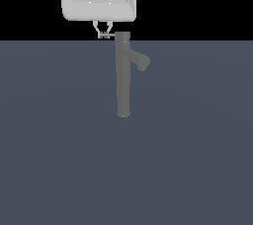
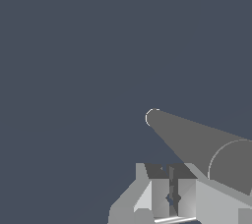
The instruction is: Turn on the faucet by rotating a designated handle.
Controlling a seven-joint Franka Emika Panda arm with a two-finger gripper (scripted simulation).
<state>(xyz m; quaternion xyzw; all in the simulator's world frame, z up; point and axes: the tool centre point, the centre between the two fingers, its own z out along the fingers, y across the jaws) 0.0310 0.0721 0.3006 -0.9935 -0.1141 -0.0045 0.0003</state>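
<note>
The faucet point(image 1: 123, 78) is a tall matte-grey column standing on the dark floor, with a stubby angled spout point(image 1: 140, 61) on the exterior view's right. A thin light-grey handle point(image 1: 109, 35) sticks out sideways from its top cap toward the exterior view's left. My gripper point(image 1: 104, 33) hangs straight down over the handle's outer end, fingers drawn together, tips at the rod. In the wrist view the fingers point(image 2: 157, 196) stand almost touching, the gripper point(image 2: 173, 198) beside the faucet point(image 2: 197, 142), and a pale strip of the handle point(image 2: 172, 219) shows at the frame's edge.
A flat dark blue-grey floor point(image 1: 59, 160) spreads around the faucet's base. The arm's white hand housing point(image 1: 98, 3) sits above the faucet top, against a black background.
</note>
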